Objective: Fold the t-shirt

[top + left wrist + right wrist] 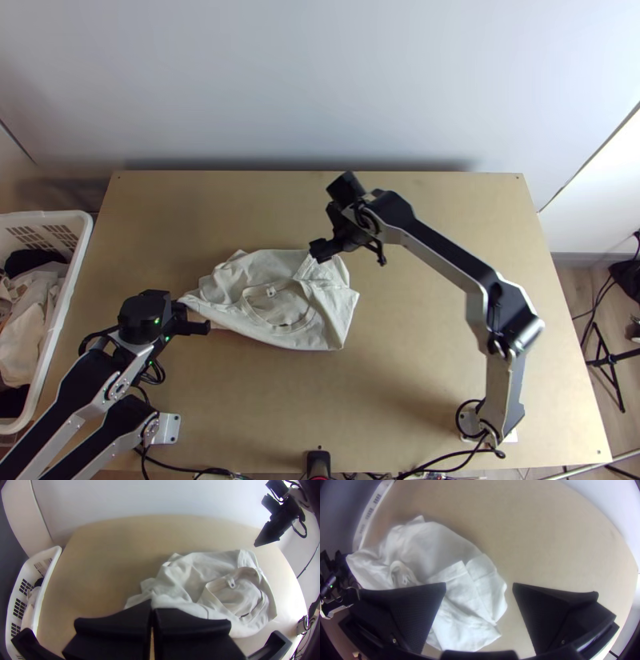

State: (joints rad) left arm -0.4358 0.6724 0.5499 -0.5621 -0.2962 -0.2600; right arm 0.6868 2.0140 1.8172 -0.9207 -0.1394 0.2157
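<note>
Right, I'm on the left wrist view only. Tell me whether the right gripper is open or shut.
Observer: Open. In the right wrist view, the right gripper has its fingers wide apart, with nothing clamped between them.

Operator: Good. Now place it for me; I can't judge its position from here.

Observer: The top view has it at the far edge of the t-shirt: one finger overlaps the cloth in that view, the other is beyond it, over bare table.
</note>
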